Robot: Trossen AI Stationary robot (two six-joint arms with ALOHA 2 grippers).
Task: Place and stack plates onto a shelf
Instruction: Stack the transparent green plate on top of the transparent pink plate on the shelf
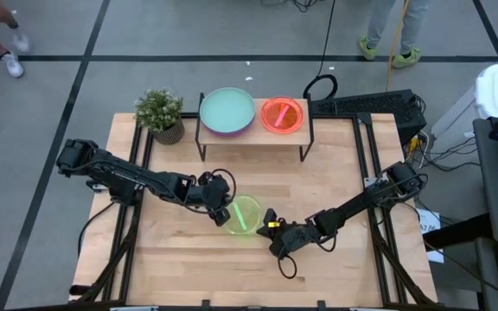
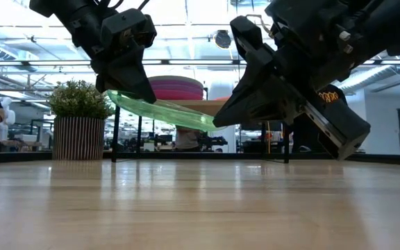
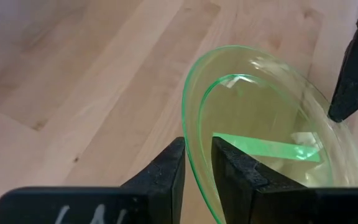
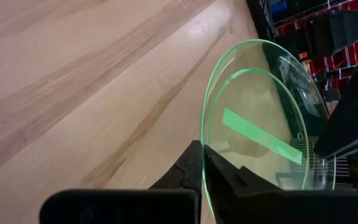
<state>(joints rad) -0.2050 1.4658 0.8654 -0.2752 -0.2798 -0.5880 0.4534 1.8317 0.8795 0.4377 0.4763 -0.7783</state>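
Low view is showing both grippers holding one translucent lime-green plate point(image 2: 162, 110) in the air above the desk point(image 2: 200, 208), so the step in hand looks like a handover between the arms. The left gripper point(image 3: 196, 167) is easing open around the plate's rim, one finger on each face. The right gripper point(image 4: 202, 163) is pinching the opposite rim, its fingers nearly together around the thin edge.

To do this well, I judge that only one gripper should be letting go at a time, and only once the other's pinch is seated past the rim lip; a translucent plastic edge is likely slick, and two arms pulling in slightly different directions could be flexing or popping it loose. Keeping the plate clear of the desk also matters.

From the side the plate is tilting: its high edge is sitting in the left gripper, and it is sloping down toward the right gripper. Being round, it has no long axis of its own; the line that matters is running gripper to gripper across its face.

Farther out from both grippers, the shelf point(image 1: 253, 138) is carrying a stack topped by a teal plate point(image 1: 227, 110) and, beside it, an orange plate point(image 1: 282, 114). A potted plant point(image 1: 160, 114) is standing just beside the shelf.
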